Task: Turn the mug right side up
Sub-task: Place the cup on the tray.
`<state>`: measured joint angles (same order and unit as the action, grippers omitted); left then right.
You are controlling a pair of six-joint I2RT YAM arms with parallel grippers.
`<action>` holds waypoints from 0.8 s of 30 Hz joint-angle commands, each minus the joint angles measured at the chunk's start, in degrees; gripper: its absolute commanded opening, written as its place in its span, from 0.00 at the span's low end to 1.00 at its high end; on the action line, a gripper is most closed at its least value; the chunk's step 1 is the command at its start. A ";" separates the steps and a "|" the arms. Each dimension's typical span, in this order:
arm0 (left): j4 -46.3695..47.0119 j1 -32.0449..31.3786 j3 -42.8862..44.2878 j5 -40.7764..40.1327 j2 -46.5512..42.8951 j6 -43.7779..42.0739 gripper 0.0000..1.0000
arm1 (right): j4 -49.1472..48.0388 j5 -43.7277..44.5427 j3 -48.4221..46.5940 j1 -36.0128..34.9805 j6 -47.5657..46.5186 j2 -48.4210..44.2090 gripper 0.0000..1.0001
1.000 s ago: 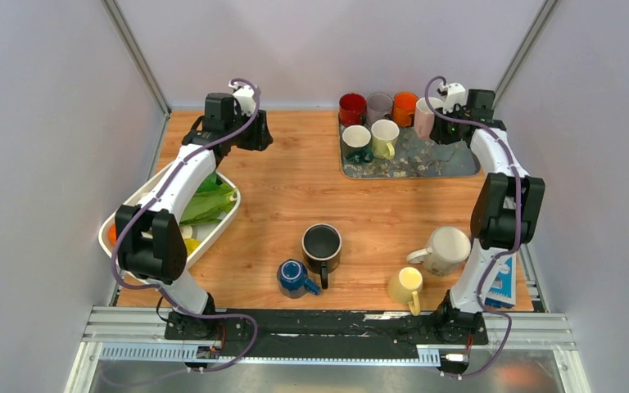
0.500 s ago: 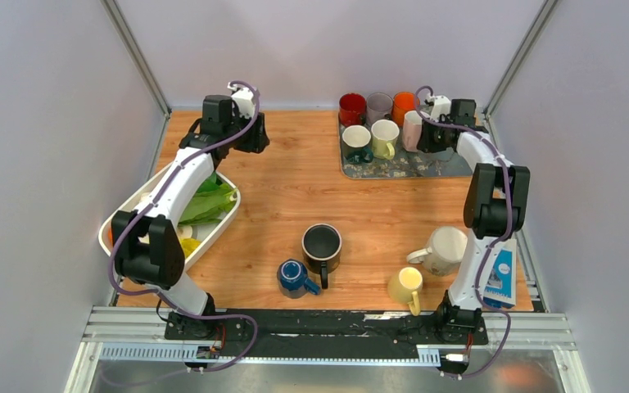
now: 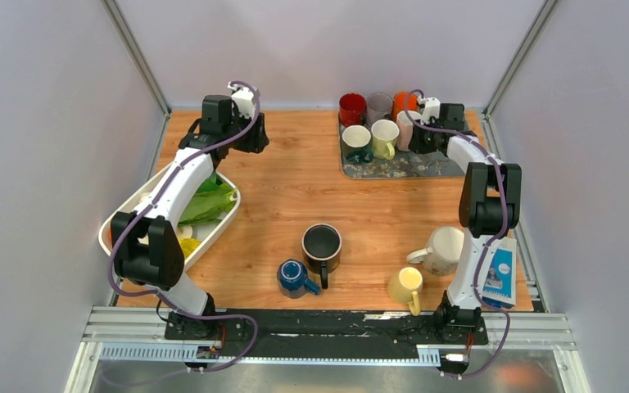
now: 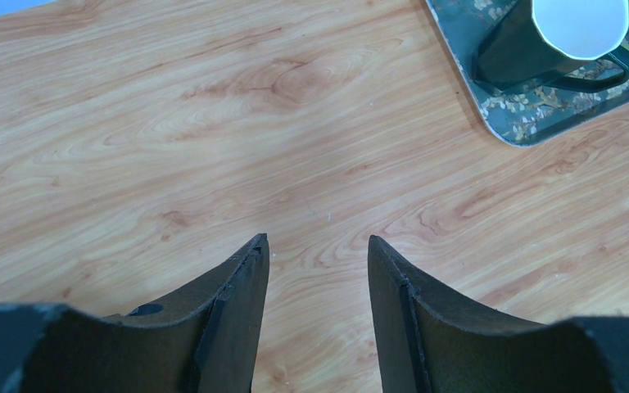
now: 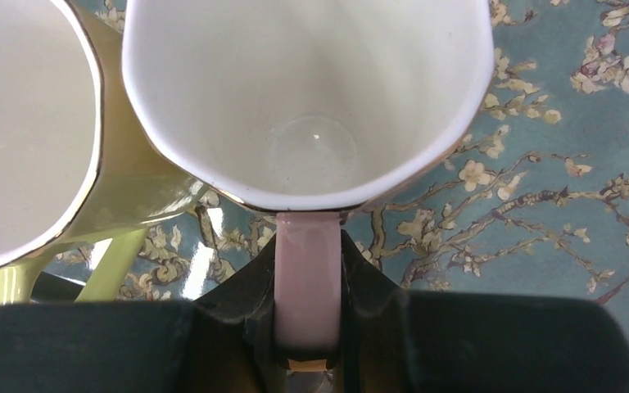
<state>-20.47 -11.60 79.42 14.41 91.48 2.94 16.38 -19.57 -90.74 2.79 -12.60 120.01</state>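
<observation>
R gripper [image 5: 309,274] fingers clamp pink mug [image 5: 307,98] by its handle, mouth up, at floral tray [image 5: 581,123], table's [image 4: 213,123] 1 o'clock. Yellow mug [image 5: 24,123] just beside, 9 o'clock. L gripper [image 4: 315,246] fingers narrowly apart, holding nothing.

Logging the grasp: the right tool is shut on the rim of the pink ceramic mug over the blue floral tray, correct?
Not the rim. The right wrist view shows the right tool shut on the handle of the pink ceramic mug; the mug is indeed over the blue floral tray.
</observation>
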 commanded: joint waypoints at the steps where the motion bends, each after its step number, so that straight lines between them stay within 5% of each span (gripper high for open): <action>1: 1.07 -0.10 -0.69 0.95 -2.68 -1.60 0.56 | -2.73 0.98 2.96 -0.41 2.73 -2.39 0.11; 6: 1.58 -0.13 -3.13 5.21 -3.98 -4.54 0.58 | -1.66 1.93 8.45 -0.41 3.27 -8.51 0.57; 9: 2.58 -0.14 -5.58 7.36 -4.95 -7.42 0.60 | 0.46 3.64 9.40 -0.08 3.73 -13.07 0.73; 12: 1.90 -0.16 -5.94 9.42 -5.97 -9.75 0.61 | 4.05 1.33 9.24 0.41 1.18 -18.81 0.99; 24: -1.24 -0.39 -10.25 21.22 -8.02 -20.44 0.61 | 4.71 -2.20 18.41 0.38 -1.66 -29.20 1.00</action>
<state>-20.84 -11.64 68.49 30.22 83.64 -13.37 21.08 -20.80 -75.53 3.05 -13.41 90.04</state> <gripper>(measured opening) 0.611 0.998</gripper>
